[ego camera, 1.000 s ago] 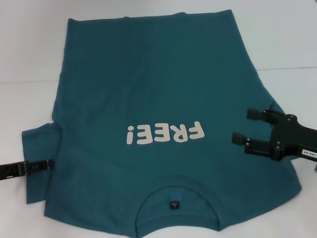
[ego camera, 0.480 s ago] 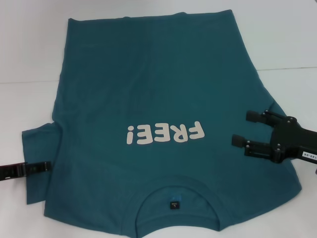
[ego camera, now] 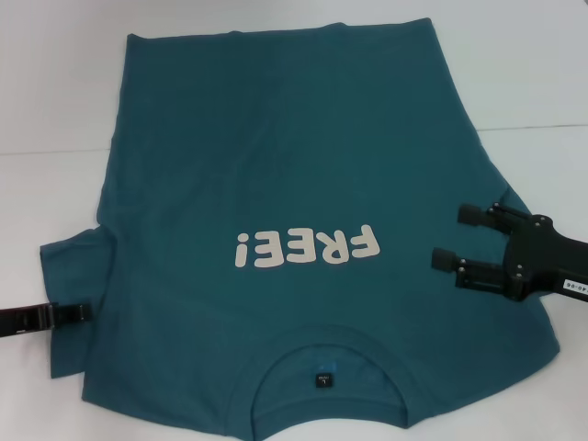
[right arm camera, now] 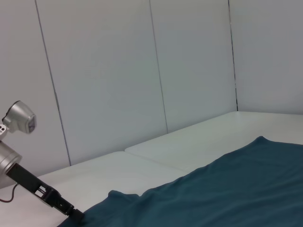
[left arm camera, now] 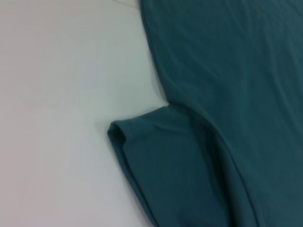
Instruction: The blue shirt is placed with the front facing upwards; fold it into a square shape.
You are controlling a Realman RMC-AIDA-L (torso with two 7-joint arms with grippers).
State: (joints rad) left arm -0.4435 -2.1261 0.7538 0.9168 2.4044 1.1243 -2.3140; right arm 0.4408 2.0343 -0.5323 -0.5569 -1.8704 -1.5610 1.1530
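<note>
1. The shirt [ego camera: 276,184] runs off the head view's bottom edge, but the collar's near rim is mostly in view.
2. The right sleeve lies partly hidden under the right gripper [ego camera: 447,237].
3. Only one thin finger of the left gripper [ego camera: 81,312] shows; its body is cut off at the left edge, so its opening cannot be judged.
4. The neck label [ego camera: 322,378] is too small to read.
5. The left wrist view shows no fingers.
</note>
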